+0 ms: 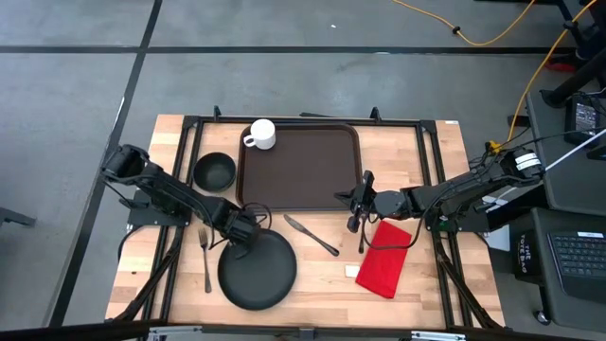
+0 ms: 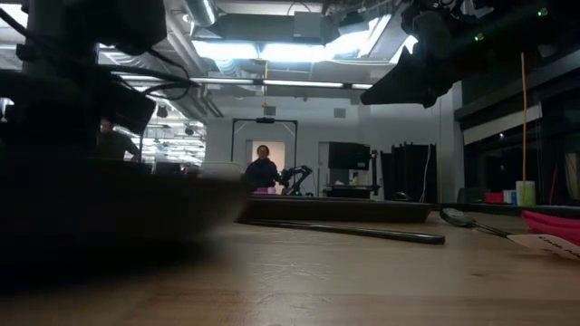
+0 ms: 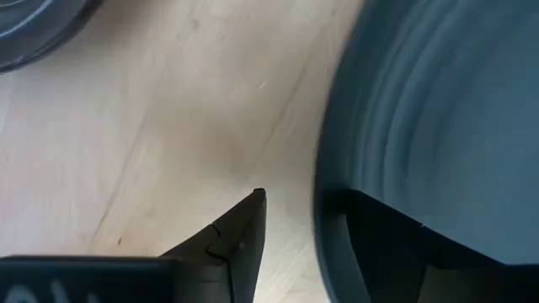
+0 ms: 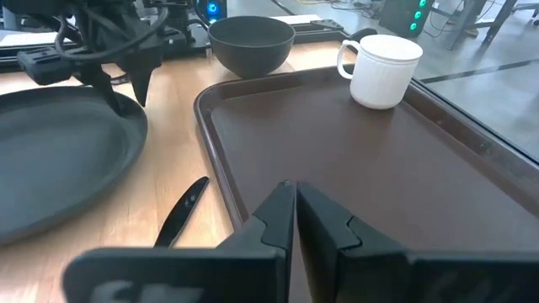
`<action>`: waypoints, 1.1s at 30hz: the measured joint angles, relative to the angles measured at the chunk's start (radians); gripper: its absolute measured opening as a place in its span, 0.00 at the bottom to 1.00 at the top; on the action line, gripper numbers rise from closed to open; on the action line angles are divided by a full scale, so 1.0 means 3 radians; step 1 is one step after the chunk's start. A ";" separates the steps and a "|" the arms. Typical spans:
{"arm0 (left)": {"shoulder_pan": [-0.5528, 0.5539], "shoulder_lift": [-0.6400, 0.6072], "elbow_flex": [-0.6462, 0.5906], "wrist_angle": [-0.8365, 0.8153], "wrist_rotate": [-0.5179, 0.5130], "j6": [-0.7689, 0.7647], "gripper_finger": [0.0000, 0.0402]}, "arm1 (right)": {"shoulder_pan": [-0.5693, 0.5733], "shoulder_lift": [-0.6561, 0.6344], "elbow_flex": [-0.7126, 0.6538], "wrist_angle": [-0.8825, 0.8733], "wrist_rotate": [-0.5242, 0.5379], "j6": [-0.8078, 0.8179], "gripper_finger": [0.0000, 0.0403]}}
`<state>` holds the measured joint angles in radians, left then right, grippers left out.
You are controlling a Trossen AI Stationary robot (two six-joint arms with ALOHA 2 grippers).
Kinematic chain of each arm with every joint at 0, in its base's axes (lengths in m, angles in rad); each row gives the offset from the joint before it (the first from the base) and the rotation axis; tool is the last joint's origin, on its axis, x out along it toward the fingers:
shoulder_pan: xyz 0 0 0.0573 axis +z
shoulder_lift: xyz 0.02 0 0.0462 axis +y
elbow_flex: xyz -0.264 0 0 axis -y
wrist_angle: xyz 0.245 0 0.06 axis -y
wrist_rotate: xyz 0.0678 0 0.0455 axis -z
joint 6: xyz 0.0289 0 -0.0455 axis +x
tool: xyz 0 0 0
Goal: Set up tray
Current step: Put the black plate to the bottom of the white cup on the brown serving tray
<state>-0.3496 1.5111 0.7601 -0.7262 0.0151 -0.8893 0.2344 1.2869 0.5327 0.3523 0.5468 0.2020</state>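
Lying long-side across the table, tray point(image 1: 303, 169) (mug aboard); left hand point(image 1: 248, 237) spread, right hand point(image 1: 361, 199) pressed together

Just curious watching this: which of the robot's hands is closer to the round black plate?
The left hand: it is open at the black plate's rim. The right hand is shut, off beside the tray's edge.
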 joint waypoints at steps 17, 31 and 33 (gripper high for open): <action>0.0003 -0.0098 0.0003 0.0013 0.0257 -0.0047 0.01 | 0.0000 0.0001 0.0000 0.0001 0.0000 0.0000 0.06; 0.0003 -0.0889 -0.0004 -0.0005 -0.0362 -0.0223 0.01 | -0.0001 0.0001 0.0000 0.0001 0.0001 0.0009 0.06; 0.0003 -0.1005 -0.0004 -0.0001 -0.0473 -0.0222 0.01 | -0.0001 0.0001 0.0000 0.0001 0.0000 0.0008 0.06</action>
<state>-0.3489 1.2096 0.7589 -0.7265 -0.1268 -0.9558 0.2342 1.2873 0.5327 0.3527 0.5468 0.2043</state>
